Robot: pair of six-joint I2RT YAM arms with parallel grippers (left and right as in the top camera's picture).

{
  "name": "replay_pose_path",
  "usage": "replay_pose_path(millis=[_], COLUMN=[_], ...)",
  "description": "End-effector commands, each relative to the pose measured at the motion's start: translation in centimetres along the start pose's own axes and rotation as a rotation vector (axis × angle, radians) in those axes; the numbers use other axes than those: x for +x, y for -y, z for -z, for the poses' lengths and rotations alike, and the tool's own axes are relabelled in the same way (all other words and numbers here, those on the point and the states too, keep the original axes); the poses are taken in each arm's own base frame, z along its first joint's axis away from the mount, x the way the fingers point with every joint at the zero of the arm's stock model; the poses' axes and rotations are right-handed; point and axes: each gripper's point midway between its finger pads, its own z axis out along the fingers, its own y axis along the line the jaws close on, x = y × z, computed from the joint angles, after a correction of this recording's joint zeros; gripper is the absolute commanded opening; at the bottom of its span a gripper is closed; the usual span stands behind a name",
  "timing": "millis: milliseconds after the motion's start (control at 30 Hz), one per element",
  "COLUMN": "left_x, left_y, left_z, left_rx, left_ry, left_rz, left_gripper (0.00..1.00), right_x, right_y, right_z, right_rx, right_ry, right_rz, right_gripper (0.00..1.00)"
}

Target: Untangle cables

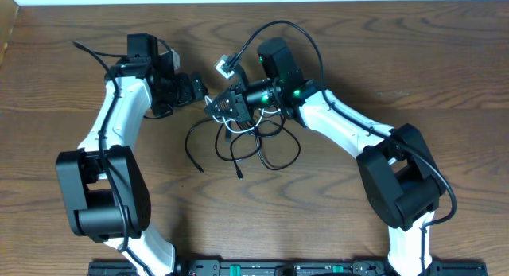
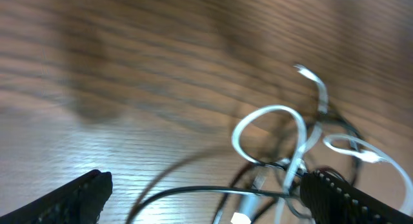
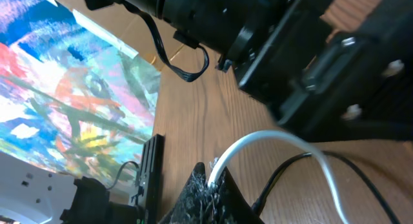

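**Right hand pinching white cable, left hand gaping wide**

Right hand point(image 1: 216, 107) is clamping tight on the white cable point(image 3: 271, 137). In the right wrist view the cord is curving into the closed fingertips point(image 3: 210, 185).

Left hand point(image 1: 195, 89) is hovering just beside the right hand at the upper left edge of the tangle. Its jaws are standing fully apart and gripping nothing.

In the left wrist view the white cable is curling in a loop point(image 2: 271, 111) ahead of the left hand's fingers point(image 2: 84, 192).

The black cable point(image 1: 262, 149) is lying in overlapping loops on the worktop point(image 1: 358, 45) below the right hand. It is crossing the white cable, and its loose ends are pointing toward the near edge.
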Motion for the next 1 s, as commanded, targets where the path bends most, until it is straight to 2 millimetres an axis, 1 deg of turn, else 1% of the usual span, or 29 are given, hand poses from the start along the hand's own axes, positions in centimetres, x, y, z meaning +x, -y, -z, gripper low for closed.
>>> replay_pose_path(millis=[0, 100, 200, 400, 433, 533, 600, 633, 700, 800, 867, 967], left_x=[0.7, 0.7, 0.9, 1.6, 1.7, 1.9, 2.4, 2.7, 3.3, 4.5, 5.1, 5.8], left_y=[2.0, 2.7, 4.0, 7.3, 7.9, 9.0, 9.2, 9.2, 9.4, 10.0, 10.7, 11.7], left_z=[0.0, 0.5, 1.0, 2.7, 3.1, 4.0, 4.1, 4.1, 4.1, 4.2, 4.5, 4.7], left_rx=[0.194, 0.267, 0.360, 0.563, 0.601, 0.668, 0.662, 0.651, 0.632, 0.606, 0.609, 0.616], left_ry=[-0.038, -0.042, -0.057, -0.159, -0.181, -0.249, -0.307, -0.335, -0.384, -0.473, -0.524, -0.570], left_rz=[-0.065, -0.056, -0.024, 0.209, 0.240, 0.362, 0.466, 0.514, 0.593, 0.711, 0.757, 0.775], left_gripper=[0.98, 0.98, 0.98, 1.00, 0.97, 0.96, 0.95, 0.91, 0.87, 0.84, 0.84, 0.84], right_x=[-1.6, -1.9, -2.3, -2.1, -1.9, -1.2, -1.0, -1.0, -1.0, -1.0, -0.9, -0.8], right_y=[-1.7, -1.3, -0.6, 0.4, 0.6, 1.4, 1.7, 1.8, 1.9, 1.7, 1.5, 1.2], right_z=[1.6, 2.4, 3.6, 5.5, 5.8, 6.5, 6.9, 7.1, 7.1, 6.8, 6.5, 6.1], right_rx=[-0.032, -0.026, -0.020, -0.015, -0.010, 0.009, 0.017, 0.021, 0.022, 0.017, 0.013, 0.006], right_ry=[0.026, 0.036, 0.051, 0.055, 0.052, 0.037, 0.036, 0.037, 0.039, 0.036, 0.031, 0.025], right_rz=[0.061, 0.056, 0.051, 0.030, 0.026, 0.015, 0.018, 0.020, 0.022, 0.051, 0.075, 0.079], right_gripper=[0.01, 0.01, 0.01, 0.01, 0.01, 0.01, 0.01, 0.01, 0.01, 0.01, 0.01, 0.01])
